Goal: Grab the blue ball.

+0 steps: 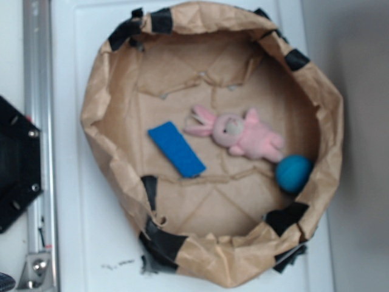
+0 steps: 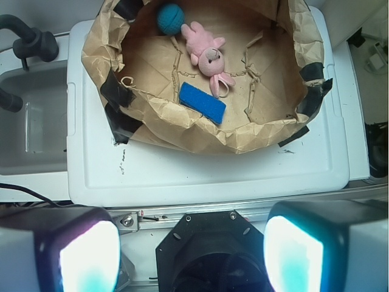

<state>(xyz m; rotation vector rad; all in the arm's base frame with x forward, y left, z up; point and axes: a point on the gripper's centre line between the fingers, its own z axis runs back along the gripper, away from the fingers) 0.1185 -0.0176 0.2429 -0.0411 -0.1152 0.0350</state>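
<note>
The blue ball point(image 1: 294, 173) is a small teal-blue ball lying inside a brown paper basin point(image 1: 97, 103), against its right wall, beside the feet of a pink plush bunny point(image 1: 240, 134). In the wrist view the ball point(image 2: 171, 18) sits at the far top, left of the bunny point(image 2: 206, 53). My gripper point(image 2: 191, 255) is open and empty, its two pads wide apart at the bottom of the wrist view, high above the robot's black base and well short of the basin. The gripper does not show in the exterior view.
A flat blue rectangular block point(image 1: 176, 149) lies left of the bunny, also seen in the wrist view point(image 2: 202, 102). The basin stands on a white lid point(image 2: 213, 170). A metal rail point(image 1: 37, 121) and black base point(image 1: 15, 164) lie at left. A sink-like tub point(image 2: 30, 121) is beside the lid.
</note>
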